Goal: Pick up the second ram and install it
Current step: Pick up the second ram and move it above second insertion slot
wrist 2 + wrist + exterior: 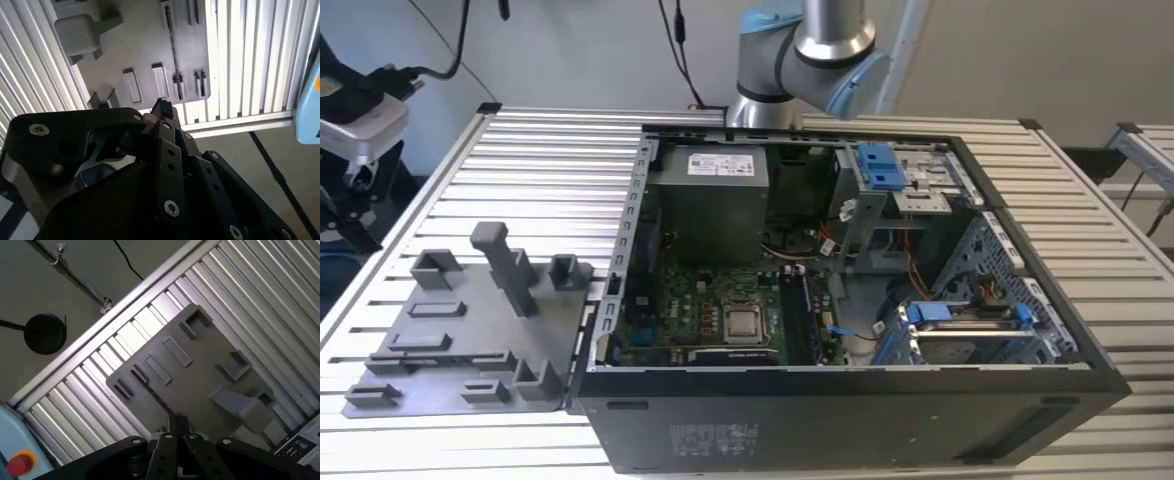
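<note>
The second ram (173,47) shows as a thin dark strip standing on edge in a slot of the grey holder tray (135,45); in the first wrist view the ram (150,390) runs along the tray (200,375) towards my fingertips. My gripper (162,106) hangs well above the tray, its black fingers pressed together with nothing between them. From the first wrist view the gripper (177,422) lines up roughly with the strip's near end. In the exterior view the tray (454,330) lies left of the open computer case (854,300).
The arm's base and shoulder joint (814,45) stand behind the case. Inside are the grey power-supply box (710,200), the motherboard (720,315) and blue-tabbed drive cages (961,320). Tray and case sit on a slatted metal table (520,170). Floor lies past the table edge (75,285).
</note>
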Motion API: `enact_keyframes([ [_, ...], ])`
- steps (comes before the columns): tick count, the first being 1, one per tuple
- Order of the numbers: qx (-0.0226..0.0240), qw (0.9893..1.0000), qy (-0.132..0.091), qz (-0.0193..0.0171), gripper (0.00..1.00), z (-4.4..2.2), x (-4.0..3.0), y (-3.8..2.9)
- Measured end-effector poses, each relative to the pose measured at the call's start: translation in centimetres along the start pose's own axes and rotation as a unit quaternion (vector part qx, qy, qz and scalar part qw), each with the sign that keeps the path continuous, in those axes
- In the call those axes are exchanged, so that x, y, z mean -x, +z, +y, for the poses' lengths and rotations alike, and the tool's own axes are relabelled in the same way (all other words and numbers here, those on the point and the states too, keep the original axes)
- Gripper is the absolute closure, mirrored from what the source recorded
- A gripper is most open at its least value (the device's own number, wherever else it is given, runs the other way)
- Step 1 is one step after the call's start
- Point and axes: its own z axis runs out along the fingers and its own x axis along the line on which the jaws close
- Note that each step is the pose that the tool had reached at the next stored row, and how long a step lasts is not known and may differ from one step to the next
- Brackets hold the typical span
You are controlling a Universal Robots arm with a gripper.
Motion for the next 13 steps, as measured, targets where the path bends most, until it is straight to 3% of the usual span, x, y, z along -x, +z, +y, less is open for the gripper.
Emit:
enact_keyframes([
  [5, -0.0069, 0.9991, -0.041, -0.0044, 0.89, -0.01, 0.00, 0.27],
  [7, -0.0072, 0.9983, -0.058, -0.0041, 0.89, -0.02, 0.00, 0.30],
  [10, -0.0064, 0.9963, -0.085, -0.0028, 0.89, 0.00, -0.01, 0.33],
  [13, -0.0057, 0.9936, -0.112, -0.0014, 0.89, 0.00, -0.01, 0.36],
])
